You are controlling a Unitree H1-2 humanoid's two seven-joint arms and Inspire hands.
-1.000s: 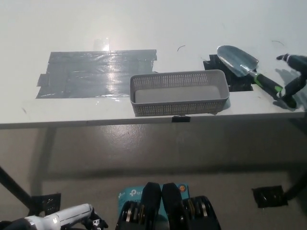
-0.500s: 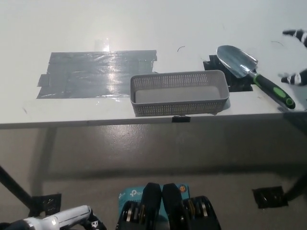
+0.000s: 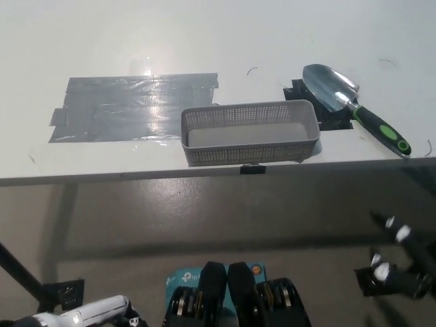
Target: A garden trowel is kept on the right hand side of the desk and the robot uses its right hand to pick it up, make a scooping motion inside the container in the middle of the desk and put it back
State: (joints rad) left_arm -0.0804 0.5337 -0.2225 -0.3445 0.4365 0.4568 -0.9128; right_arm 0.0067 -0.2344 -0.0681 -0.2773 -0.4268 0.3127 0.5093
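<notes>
The garden trowel (image 3: 354, 102) lay on the right side of the white desk (image 3: 204, 34), its steel blade over a black tape mark (image 3: 325, 117) just beside the grey mesh basket (image 3: 250, 132), its black-and-green handle angled toward the desk's right front edge. The basket stood at the middle of the desk's front edge, next to a patch of grey tape (image 3: 133, 107), and looked empty.

The black right hand (image 3: 398, 266) hung low at the lower right, below the desk edge and well apart from the trowel, holding nothing — its fingers seemed spread, though blur made that uncertain. The white left hand (image 3: 88, 315) rested at the bottom left; whether its fingers were apart or together could not be told.

The trowel lying there fitted either a pickup to come or a finished return — the scene settled neither. Any grasp would go best on the handle's middle, from above, fingers wrapped across its axis, keeping clear of the overhanging end.
</notes>
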